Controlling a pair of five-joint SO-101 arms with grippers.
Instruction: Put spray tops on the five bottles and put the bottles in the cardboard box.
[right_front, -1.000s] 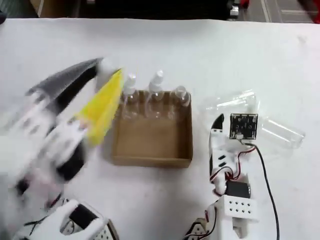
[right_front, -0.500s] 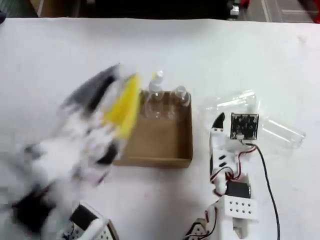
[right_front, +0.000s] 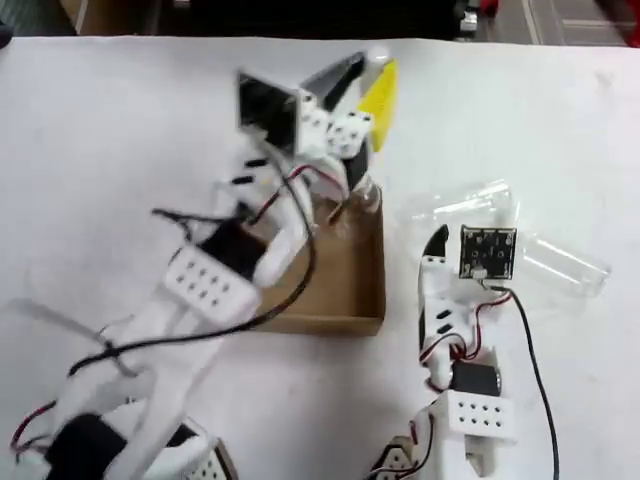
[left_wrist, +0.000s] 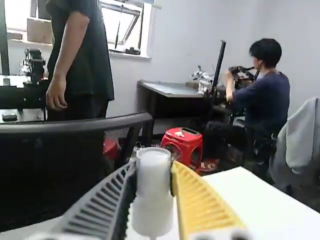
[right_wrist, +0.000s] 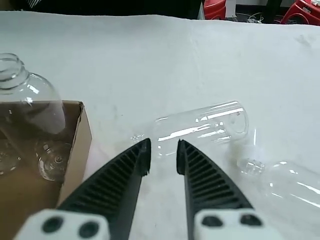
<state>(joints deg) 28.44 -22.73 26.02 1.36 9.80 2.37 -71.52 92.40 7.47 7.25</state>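
We see two white plastic arms (right_front: 200, 290) with black motors (right_front: 474, 378), rows of small holes and thin red and black cables (right_front: 531, 352); the left gripper (left_wrist: 153, 169) has one dark grey ribbed finger (left_wrist: 97, 210) and one yellow, the right gripper (right_wrist: 162, 150) two black ribbed fingers (right_wrist: 117, 175).

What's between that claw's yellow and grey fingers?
A white spray top, clamped between the left gripper's grey finger and yellow finger; the left wrist view shows it.
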